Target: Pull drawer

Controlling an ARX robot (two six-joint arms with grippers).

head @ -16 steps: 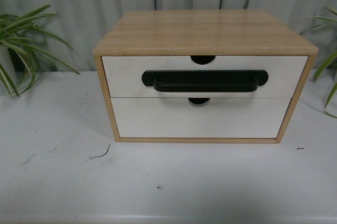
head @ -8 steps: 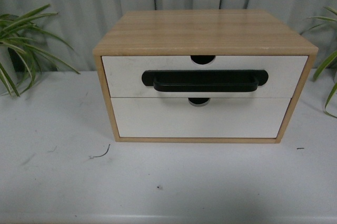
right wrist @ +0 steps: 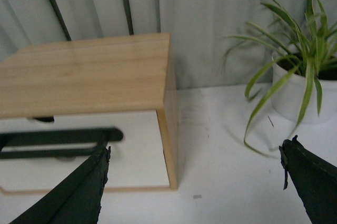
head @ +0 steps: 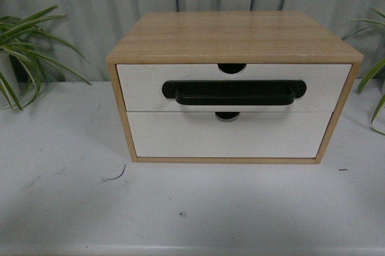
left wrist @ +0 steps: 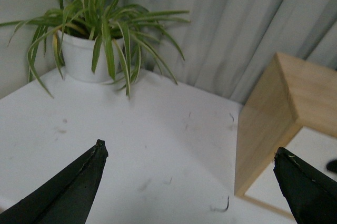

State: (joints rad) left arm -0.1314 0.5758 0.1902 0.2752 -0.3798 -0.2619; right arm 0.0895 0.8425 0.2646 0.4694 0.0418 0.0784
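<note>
Now: left fingers (left wrist: pixel 68 197) spread wide beside cabinet (left wrist: pixel 263 129); right fingers (right wrist: pixel 79 197) spread wide facing drawer (head: pixel 144 91); neither touching.

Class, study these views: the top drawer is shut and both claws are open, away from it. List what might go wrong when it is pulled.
1. The cabinet looks unfastened on the table; tugging the handle may drag the whole box instead of opening the drawer.
2. Leaves of the plant hang near the right claw; its approach might snag them.
</note>
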